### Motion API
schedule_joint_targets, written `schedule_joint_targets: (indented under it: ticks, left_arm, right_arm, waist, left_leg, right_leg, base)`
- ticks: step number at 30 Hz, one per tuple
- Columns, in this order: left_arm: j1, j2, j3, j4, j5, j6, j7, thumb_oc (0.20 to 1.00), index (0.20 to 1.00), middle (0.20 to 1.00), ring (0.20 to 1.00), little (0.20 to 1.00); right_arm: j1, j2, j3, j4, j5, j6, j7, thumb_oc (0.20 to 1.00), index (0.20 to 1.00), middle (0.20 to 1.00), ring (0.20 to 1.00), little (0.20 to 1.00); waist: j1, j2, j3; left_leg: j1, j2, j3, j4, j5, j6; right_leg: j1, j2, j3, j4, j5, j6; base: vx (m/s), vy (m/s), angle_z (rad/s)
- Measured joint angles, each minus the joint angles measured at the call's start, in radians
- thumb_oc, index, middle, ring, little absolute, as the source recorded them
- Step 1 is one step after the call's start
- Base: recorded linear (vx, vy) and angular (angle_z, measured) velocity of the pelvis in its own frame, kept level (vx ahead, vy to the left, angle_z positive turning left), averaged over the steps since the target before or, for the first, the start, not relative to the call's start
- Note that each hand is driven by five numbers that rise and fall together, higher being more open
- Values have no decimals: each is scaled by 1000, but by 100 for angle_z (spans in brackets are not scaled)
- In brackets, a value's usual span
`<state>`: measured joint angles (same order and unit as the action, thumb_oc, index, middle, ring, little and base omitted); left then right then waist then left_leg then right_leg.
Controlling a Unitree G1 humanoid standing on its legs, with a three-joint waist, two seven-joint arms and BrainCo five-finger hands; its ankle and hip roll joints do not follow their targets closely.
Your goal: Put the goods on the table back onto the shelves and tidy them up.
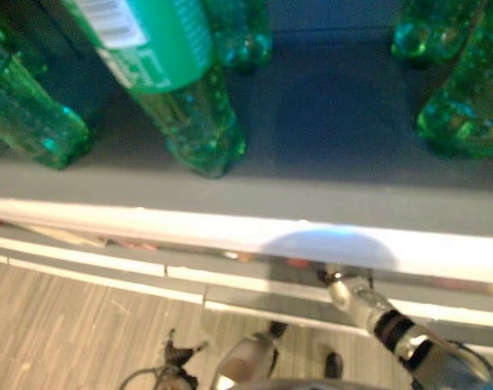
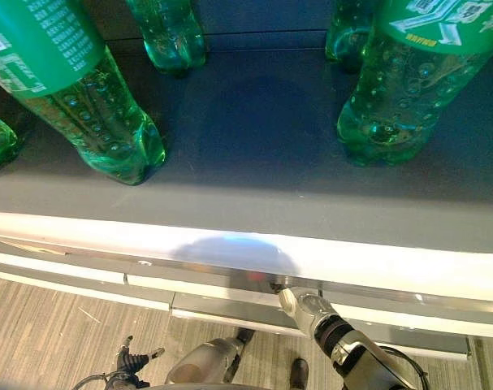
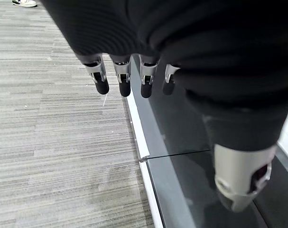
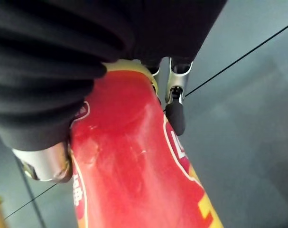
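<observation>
Placing step: right robot hand (image 4: 174,111) clamped on red-labelled bottle (image 4: 129,166) below the bottle shelf (image 2: 254,171); left robot hand (image 3: 122,78) apart, idle; next, likely set bottle on a lower shelf.

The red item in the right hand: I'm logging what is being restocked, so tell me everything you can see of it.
The red item looks like a bottle with a glossy, slightly creased label, mostly red with a yellow border and white-edged markings. It runs lengthwise out from under the right hand, whose dark-tipped fingers curl along one side while the thumb presses the other. It is held in the air above a grey shelf surface. Its ends are hidden, so its full shape cannot be told.
</observation>
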<state>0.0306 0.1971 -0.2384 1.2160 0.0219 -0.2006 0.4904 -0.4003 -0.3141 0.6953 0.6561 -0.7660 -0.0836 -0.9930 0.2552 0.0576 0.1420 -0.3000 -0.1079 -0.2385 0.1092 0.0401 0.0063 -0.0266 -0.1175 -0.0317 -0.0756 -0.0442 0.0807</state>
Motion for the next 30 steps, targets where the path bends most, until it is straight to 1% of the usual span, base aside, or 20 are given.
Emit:
schedule_joint_targets:
  ticks: [2, 7, 15, 22, 29, 30]
  left_arm:
    - [-1, 2, 0, 0, 0, 0, 0, 1000, 1000, 1000, 1000, 1000]
    - [-1, 3, 1, 0, 0, 0, 1, 1000, 1000, 1000, 1000, 1000]
    - [-3, 4, 1, 0, 1, 0, 1, 1000, 1000, 1000, 1000, 1000]
    - [-2, 6, 1, -9, 1, 0, 1, 1000, 1000, 1000, 1000, 1000]
    - [2, 11, 1, -19, 3, -2, 20, 1000, 1000, 1000, 1000, 1000]
    - [1, 12, 1, -19, 3, -3, 21, 1000, 1000, 1000, 1000, 1000]
  right_arm:
    - [-9, 2, -2, 2, 0, 10, -7, 200, 200, 200, 200, 200]
    - [-18, 7, 1, 3, 0, 11, -7, 200, 200, 200, 200, 200]
    - [-16, 11, 2, 16, 0, 11, -7, 200, 200, 200, 200, 200]
    - [6, 12, 2, 16, -1, 11, -7, 200, 200, 200, 200, 200]
    - [20, 14, 22, 42, -7, 4, -28, 200, 200, 200, 200, 200]
    - [20, 15, 27, 42, -9, 3, -29, 200, 200, 200, 200, 200]
  waist:
    - [0, 1, 1]
    - [-1, 1, 1]
    - [-5, -7, 5]
    - [-9, -27, 8]
    - [-11, -27, 8]
    - [-11, -27, 8]
  left_leg:
    - [0, -1, 1, 0, 0, 0]
    - [1, 0, 2, 0, -1, 0]
    - [14, 4, 22, 2, -1, 1]
    - [19, 5, 28, 4, -1, 1]
    - [18, 5, 32, 7, -1, 2]
    - [16, 5, 33, 7, -4, -3]
  right_leg:
    - [-1, -1, 1, 2, -1, 1]
    - [-2, 0, 2, 2, -2, 1]
    - [2, -1, 23, 8, 0, 3]
    - [3, -2, 29, 15, -1, 3]
    - [-6, -2, 40, 25, -5, -3]
    - [-11, -2, 42, 27, -7, -6]
  base:
    - [0, 0, 0]
    - [0, 0, 0]
    - [-2, -12, -7]
    - [-8, -3, -1]
    - [-29, 1, -2]
    - [-35, 14, -6]
